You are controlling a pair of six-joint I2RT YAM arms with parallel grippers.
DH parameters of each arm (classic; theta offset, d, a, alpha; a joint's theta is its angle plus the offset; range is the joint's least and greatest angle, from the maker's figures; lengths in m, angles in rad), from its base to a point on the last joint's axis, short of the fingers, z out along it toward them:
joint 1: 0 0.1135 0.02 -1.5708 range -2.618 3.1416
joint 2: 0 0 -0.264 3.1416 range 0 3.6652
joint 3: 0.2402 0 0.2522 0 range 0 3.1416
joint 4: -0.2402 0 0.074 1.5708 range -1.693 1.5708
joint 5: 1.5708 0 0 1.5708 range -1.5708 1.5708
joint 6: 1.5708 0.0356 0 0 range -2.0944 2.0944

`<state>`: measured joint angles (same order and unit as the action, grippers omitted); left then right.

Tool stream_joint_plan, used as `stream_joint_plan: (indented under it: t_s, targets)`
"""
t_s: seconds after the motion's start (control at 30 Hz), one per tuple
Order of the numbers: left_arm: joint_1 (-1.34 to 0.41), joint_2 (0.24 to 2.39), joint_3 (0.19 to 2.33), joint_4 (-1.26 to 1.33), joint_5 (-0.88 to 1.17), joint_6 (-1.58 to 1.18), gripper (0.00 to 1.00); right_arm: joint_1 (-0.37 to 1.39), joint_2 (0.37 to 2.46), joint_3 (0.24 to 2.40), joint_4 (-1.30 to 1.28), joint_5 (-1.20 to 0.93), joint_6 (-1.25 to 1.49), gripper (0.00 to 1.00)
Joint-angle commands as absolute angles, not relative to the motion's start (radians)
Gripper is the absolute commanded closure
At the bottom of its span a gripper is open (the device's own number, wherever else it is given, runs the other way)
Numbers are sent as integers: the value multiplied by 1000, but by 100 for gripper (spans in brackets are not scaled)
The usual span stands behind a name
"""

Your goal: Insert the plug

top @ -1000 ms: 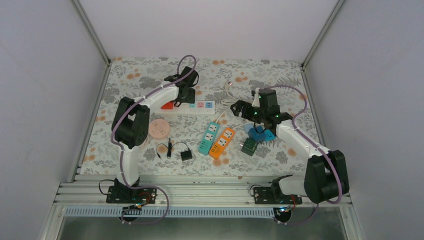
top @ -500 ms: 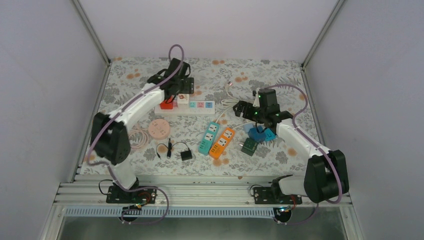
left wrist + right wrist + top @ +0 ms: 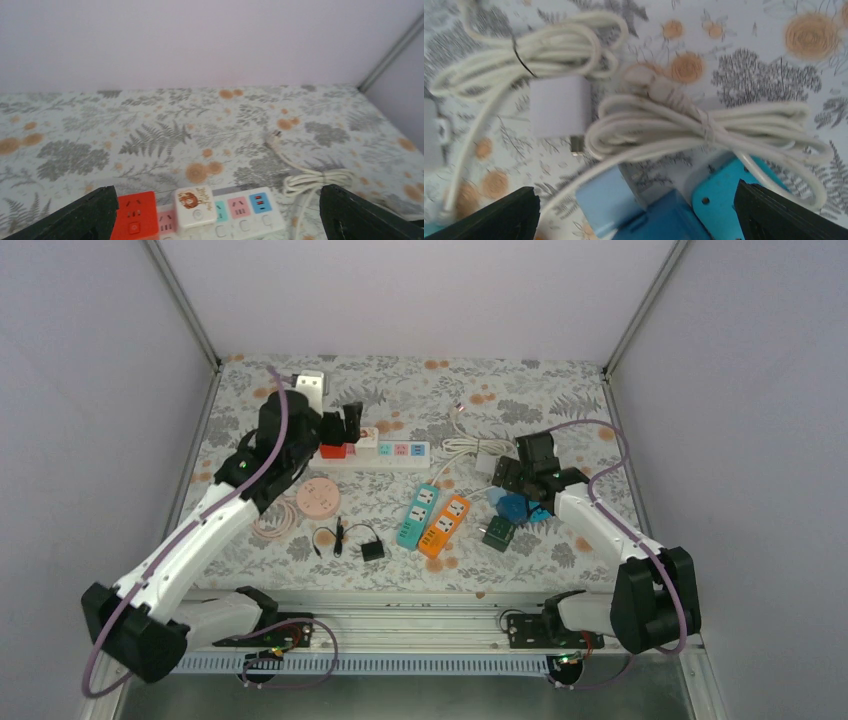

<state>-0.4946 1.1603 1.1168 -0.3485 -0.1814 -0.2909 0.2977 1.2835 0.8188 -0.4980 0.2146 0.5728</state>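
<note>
1. Two claws, both spread wide, neither holding anything.
2. Left claw [image 3: 216,200]: the white cube plug [image 3: 195,206] sits between its fingers, on the white power strip [image 3: 252,225], with a red adapter [image 3: 132,220] near it on the left-finger side.
3. Right claw [image 3: 636,200] hangs over a bundled white cable [image 3: 704,125], with a white charger [image 3: 559,105] toward its left finger.

The left gripper [image 3: 350,425] is drawn back from the white power strip [image 3: 405,453] with its jaws spread wider. The white plug [image 3: 195,206] is thereby uncovered, seated beside the red plug [image 3: 132,221]. The right gripper [image 3: 512,476] is repositioned slightly over the coiled cable [image 3: 704,125].
</note>
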Motion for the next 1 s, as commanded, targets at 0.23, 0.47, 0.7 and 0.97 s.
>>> stream_joint_plan:
  t_s: [0.23, 0.47, 0.7, 0.97]
  targets:
    - [-494, 1031, 1000, -175, 114, -209, 0, 289, 1290, 743, -520, 74, 481, 0]
    - [-494, 1058, 1032, -141, 285, -263, 0, 290, 1389, 748, -591, 163, 586, 7]
    - [-494, 1105, 1057, -207, 294, -250, 0, 330, 1354, 705, -566, 155, 634, 22]
    - [-494, 1130, 1054, -199, 280, -257, 0, 336, 1289, 780, -613, 222, 624, 38]
